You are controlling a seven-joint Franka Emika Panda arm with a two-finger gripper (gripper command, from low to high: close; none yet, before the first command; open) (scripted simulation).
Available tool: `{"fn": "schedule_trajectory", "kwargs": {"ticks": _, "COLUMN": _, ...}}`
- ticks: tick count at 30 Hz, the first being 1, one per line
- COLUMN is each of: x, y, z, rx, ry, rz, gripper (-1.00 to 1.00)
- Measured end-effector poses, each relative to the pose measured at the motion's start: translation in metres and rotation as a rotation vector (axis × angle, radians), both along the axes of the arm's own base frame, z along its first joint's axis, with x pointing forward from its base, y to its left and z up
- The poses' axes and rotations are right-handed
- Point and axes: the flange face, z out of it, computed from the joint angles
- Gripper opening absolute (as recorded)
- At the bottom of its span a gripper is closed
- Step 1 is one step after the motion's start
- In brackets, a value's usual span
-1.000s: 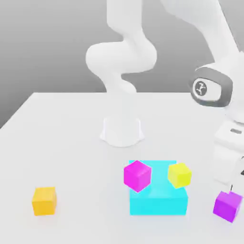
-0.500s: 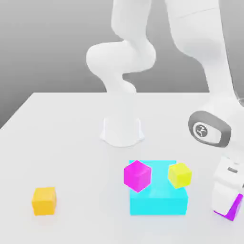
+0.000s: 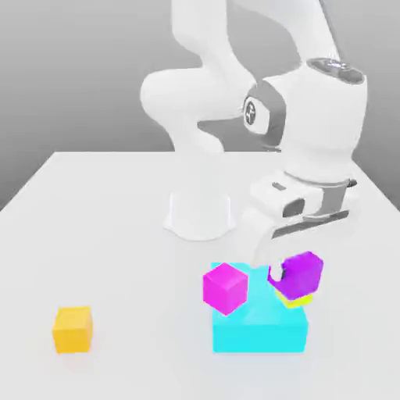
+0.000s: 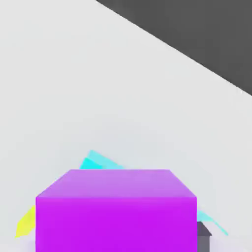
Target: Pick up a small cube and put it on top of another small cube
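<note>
Over the cyan block (image 3: 259, 328), near its edge toward the exterior view's right, we now have the hand (image 3: 291, 275) pinching the purple cube (image 3: 301, 274), its fingers closed against the cube's sides. A second ago that cube sat on the counter (image 3: 117, 234) well off toward the exterior view's right, with the hand just coming down beside it; half a second ago the fingers had closed around it there. Since then we have lifted it and carried it across, so the pick is done. The yellow cube (image 3: 295, 300) rests on the cyan block, and the purple one sits directly above it, so close that little yellow shows beneath; we cannot tell whether they touch. In the hand view the purple cube (image 4: 115, 211) looms large, with a sliver of yellow (image 4: 25, 222) and cyan (image 4: 98, 162) peeking out behind. The magenta cube (image 3: 225, 288) and orange cube (image 3: 73, 329) have not moved. What remains, we judge, is settling the purple cube squarely and letting go.
</note>
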Motion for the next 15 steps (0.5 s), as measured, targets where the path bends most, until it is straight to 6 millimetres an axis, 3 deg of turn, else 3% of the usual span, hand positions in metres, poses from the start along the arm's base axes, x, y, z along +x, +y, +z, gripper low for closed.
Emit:
{"fn": "schedule_trajectory", "kwargs": {"ticks": 6, "x": -0.031, "y": -0.063, "z": 0.025, "rx": 0.051, "ry": 0.002, "rz": -0.186, "gripper": -1.00}}
{"fn": "schedule_trajectory", "kwargs": {"ticks": 11, "x": -0.035, "y": -0.070, "z": -0.023, "rx": 0.059, "ry": 0.003, "rz": -0.209, "gripper": -1.00}}
{"fn": "schedule_trajectory", "kwargs": {"ticks": 12, "x": -0.036, "y": -0.070, "z": -0.031, "rx": 0.059, "ry": 0.003, "rz": -0.210, "gripper": 1.00}}
{"fn": "schedule_trajectory", "kwargs": {"ticks": 15, "x": -0.036, "y": -0.070, "z": -0.031, "rx": 0.059, "ry": 0.003, "rz": -0.210, "gripper": 1.00}}
